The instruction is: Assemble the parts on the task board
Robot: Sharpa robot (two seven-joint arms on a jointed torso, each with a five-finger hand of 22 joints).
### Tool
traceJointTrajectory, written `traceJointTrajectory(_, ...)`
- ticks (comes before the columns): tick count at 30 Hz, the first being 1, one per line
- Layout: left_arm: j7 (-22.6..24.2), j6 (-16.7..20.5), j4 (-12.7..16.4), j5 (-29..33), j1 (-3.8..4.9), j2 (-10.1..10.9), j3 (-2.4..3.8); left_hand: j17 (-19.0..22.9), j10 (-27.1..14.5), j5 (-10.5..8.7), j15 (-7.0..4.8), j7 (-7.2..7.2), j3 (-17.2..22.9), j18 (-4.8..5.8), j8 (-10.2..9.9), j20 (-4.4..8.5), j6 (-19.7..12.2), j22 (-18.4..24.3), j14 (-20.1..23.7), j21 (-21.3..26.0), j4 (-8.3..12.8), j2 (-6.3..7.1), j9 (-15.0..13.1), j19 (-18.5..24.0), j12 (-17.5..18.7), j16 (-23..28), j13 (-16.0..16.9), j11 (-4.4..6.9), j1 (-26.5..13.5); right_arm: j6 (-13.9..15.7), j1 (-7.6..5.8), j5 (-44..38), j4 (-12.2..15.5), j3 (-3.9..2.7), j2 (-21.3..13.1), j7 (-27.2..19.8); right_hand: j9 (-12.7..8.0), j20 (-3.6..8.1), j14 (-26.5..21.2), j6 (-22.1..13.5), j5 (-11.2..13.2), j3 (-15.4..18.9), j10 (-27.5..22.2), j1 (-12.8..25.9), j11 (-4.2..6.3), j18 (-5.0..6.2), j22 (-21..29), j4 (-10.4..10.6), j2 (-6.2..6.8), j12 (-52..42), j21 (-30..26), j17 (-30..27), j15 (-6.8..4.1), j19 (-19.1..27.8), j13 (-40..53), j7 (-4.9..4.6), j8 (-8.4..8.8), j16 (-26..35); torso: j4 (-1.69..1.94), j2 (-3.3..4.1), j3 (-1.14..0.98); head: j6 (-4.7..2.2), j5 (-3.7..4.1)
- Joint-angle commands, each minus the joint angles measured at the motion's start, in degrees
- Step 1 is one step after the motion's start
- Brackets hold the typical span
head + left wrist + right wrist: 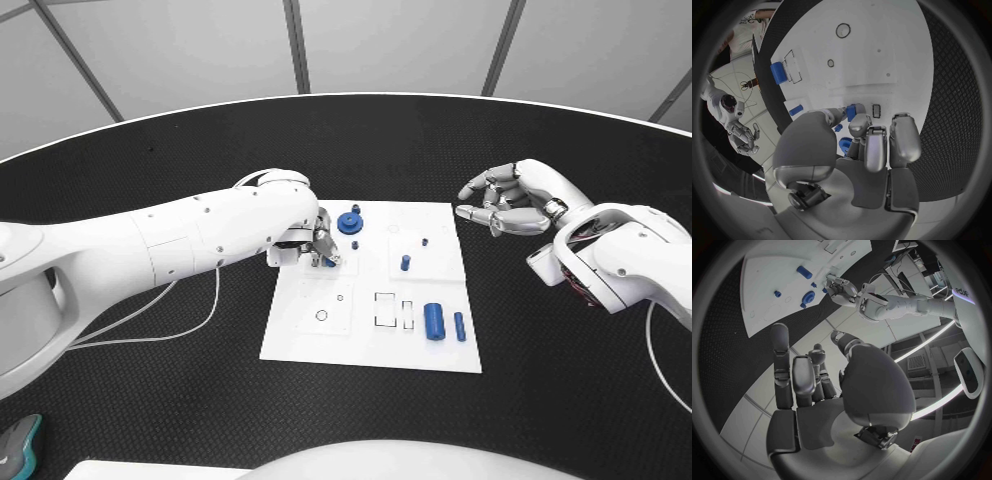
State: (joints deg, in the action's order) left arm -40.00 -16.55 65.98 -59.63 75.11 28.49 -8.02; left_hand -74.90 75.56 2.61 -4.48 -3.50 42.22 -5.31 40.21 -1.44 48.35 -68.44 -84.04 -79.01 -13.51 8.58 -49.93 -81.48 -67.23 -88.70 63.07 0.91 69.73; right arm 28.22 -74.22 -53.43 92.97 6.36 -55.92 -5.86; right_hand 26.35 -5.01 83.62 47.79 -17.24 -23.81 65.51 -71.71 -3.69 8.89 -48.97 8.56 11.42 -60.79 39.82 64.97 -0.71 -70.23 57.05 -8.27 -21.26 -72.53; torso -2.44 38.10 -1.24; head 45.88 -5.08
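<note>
Silver left hand (306, 247) sits low over the far-left part of the flat white task board (317, 345), fingers curled down toward the plate. In the left wrist view we see a small blue part (852, 112) right at its fingertips (861, 123), thumb on one side and a finger on the other. We can't confirm from either view whether it's actually pinched or just touched. The head view shows the same bit of blue (329, 263) poking out under the hand.

Just beside the left hand, toward the board's far edge, we see a round blue disc with a raised hub (351, 224), with a small blue stub (355, 208) just past it and another (355, 243) on the near side. Further across the board: a short upright blue peg (405, 263) near the middle and a tiny blue pin (426, 241) beyond it. Near the board's right edge, well apart from the left hand, lie a thick blue cylinder (434, 321) and a thinner blue rod (460, 326), side by side, lengthwise. Outlined rectangular slots (385, 309) sit just left of them, and a small ring-shaped hole (322, 316) is on the board's left half.

Silver right hand (513, 200) hovers off the board, past its far-right corner, above the black table (173, 400). Fingers loosely curled, apart, nothing in them.
</note>
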Motion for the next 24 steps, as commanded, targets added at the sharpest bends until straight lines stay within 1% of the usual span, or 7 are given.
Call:
traceJointTrajectory(1,-1.9,0.0,0.0,0.0,0.0,0.0,0.0,-13.3,0.3,0.14,-0.13,0.47,5.1,1.15,-0.3,-0.07,-0.1,-0.1,-5.4,-0.2,5.6,-0.01,-0.1,-0.4,-0.3,-0.2,0.0,0.3,0.8,0.0,0.0,0.0,0.0,0.0,0.0,0.0,0.0,-0.08,0.2,-0.4,-0.2,0.0,-0.1,-0.4,0.16,0.63,0.1,0.3,0.09,0.2,-0.2,0.0,-0.18,-0.3,0.0,-0.2,-0.38,0.3,0.01,0.0,0.0,0.06,0.06)
traceJointTrajectory(11,-1.9,0.2,-0.3,-0.1,0.0,-0.1,0.0,-13.3,0.3,0.14,-0.13,0.47,5.1,1.15,-0.3,-0.07,-0.1,-0.1,-5.4,-0.2,5.6,-0.01,-0.1,-0.4,-0.3,-0.2,0.0,0.3,0.8,0.0,0.0,0.0,0.0,0.0,0.0,0.0,0.0,-0.08,0.2,-0.4,-0.2,0.0,-0.1,-0.4,0.16,0.63,0.1,0.3,0.09,0.2,-0.2,0.0,-0.18,-0.3,0.0,-0.2,-0.38,0.3,0.01,0.01,0.01,-0.01,0.11)
traceJointTrajectory(20,-2.0,-0.2,-0.4,-0.2,0.0,0.0,0.0,-13.3,0.3,0.14,-0.13,0.47,5.1,1.15,-0.3,-0.07,-0.1,-0.1,-5.4,-0.2,5.6,-0.01,-0.1,-0.4,-0.3,-0.2,0.0,0.3,0.8,0.0,0.0,0.0,0.1,0.0,-0.1,0.0,0.0,-0.08,0.2,-0.4,-0.2,0.0,-0.1,-0.4,0.16,0.63,0.1,0.3,0.09,0.2,-0.2,0.0,-0.18,-0.3,0.0,-0.2,-0.38,0.3,0.09,0.07,0.02,0.02,0.13)
traceJointTrajectory(24,-2.0,-0.5,-0.4,-0.3,0.0,0.1,0.0,-13.3,0.3,0.14,-0.14,0.47,5.2,1.15,-0.3,-0.09,-0.1,-0.1,-5.4,-0.2,5.8,0.03,-0.1,-0.4,-0.3,-0.2,0.0,0.3,0.8,0.0,0.0,0.0,0.1,0.0,-0.1,0.0,0.0,-0.08,0.2,-0.4,-0.2,0.0,-0.1,-0.4,0.16,0.63,0.1,0.3,0.09,0.2,-0.2,0.0,-0.18,-0.3,0.0,-0.2,-0.38,0.3,0.05,0.04,0.04,0.15,0.1)
